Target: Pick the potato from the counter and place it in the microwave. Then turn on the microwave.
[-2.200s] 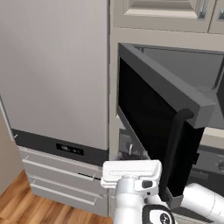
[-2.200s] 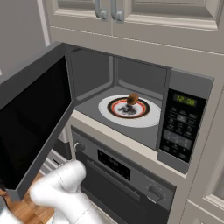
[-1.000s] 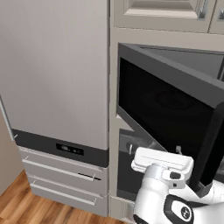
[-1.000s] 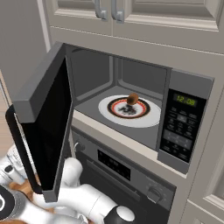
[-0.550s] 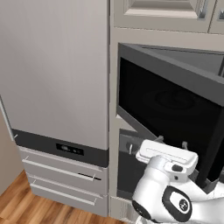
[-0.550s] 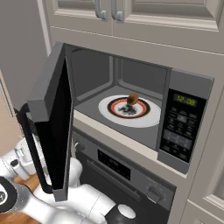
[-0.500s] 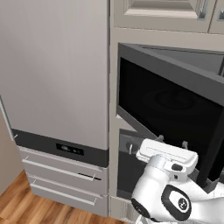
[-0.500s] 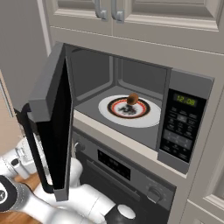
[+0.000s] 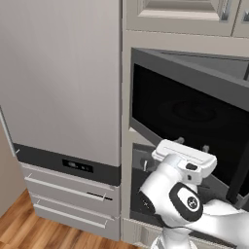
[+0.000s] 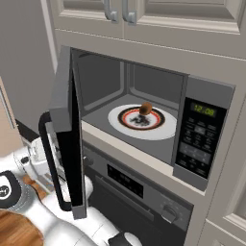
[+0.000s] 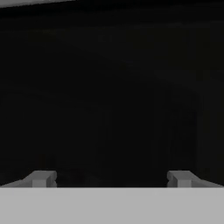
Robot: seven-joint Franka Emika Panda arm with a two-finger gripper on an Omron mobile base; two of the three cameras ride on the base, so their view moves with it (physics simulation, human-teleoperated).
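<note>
Brown and small, the potato (image 10: 146, 108) already sits on the white plate (image 10: 143, 124) with the red-and-black ring, inside the microwave (image 10: 158, 129), toward the back of the cavity. Judged from that, the placing part of the task is done, and the step in hand is closing the door (image 10: 67, 129) so the oven can be started.

From the right base view the door stands roughly edge-on, swung out on its left hinge and part-way toward shut, its black vertical handle (image 10: 52, 163) on the outer face. The left base view shows the tool (image 9: 192, 146) low down, against the outer black glass of the door (image 9: 194, 121), with the white arm beneath it. In the hand view the two finger tips (image 11: 41, 178) stand far apart at the bottom edge, with nothing between them, facing a dark surface that is most likely the door glass. So the tool is wide and holds nothing.

The next move, as a judgement, calls for pushing the door round on its hinge until it meets the microwave's front, with the hand pressing flat on the glass rather than catching the handle. After that the arm would need to come round to the control panel (image 10: 196, 144) on the right side of the microwave, below the lit display (image 10: 203, 110), and press the start button. Which button that is cannot be read at this size.
</note>
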